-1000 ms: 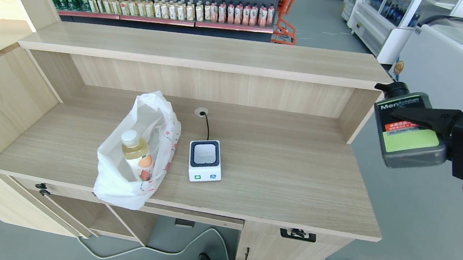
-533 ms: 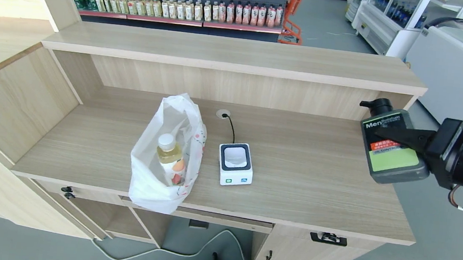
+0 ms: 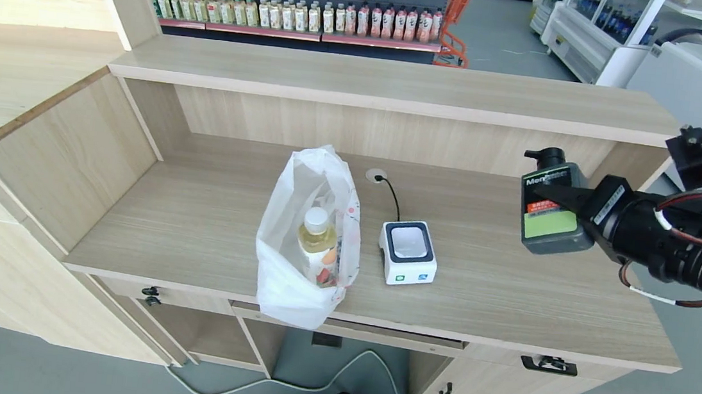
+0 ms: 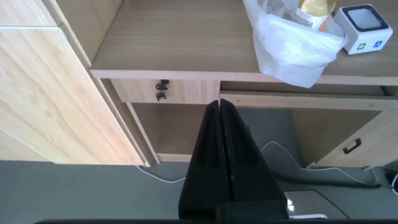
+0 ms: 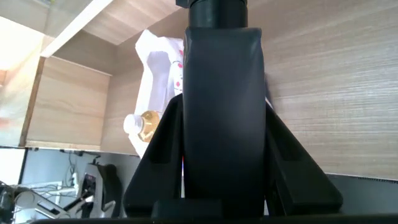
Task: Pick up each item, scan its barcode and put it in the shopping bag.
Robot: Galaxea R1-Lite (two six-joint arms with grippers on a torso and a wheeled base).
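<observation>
One drink (image 3: 318, 245) sits in the bag (image 3: 282, 280), the right pincer (image 3: 559, 193) is clamped on a pump bottle (image 3: 548, 225) at 3 o'clock of the scanner (image 3: 408, 253), probably not yet scanned, and the left pincer (image 4: 219, 107) is together.

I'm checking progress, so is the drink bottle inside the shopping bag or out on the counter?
Inside. The bottle stands upright within the open white bag, its top showing at the bag's mouth.

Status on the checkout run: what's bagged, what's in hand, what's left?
Done: one drink bottle stands in the shopping bag. In hand: the right gripper is shut on a dark pump bottle above the counter's right end, not yet at the scanner. Left: scan it, then bag it. The left gripper is shut, empty, high before the counter.
</observation>
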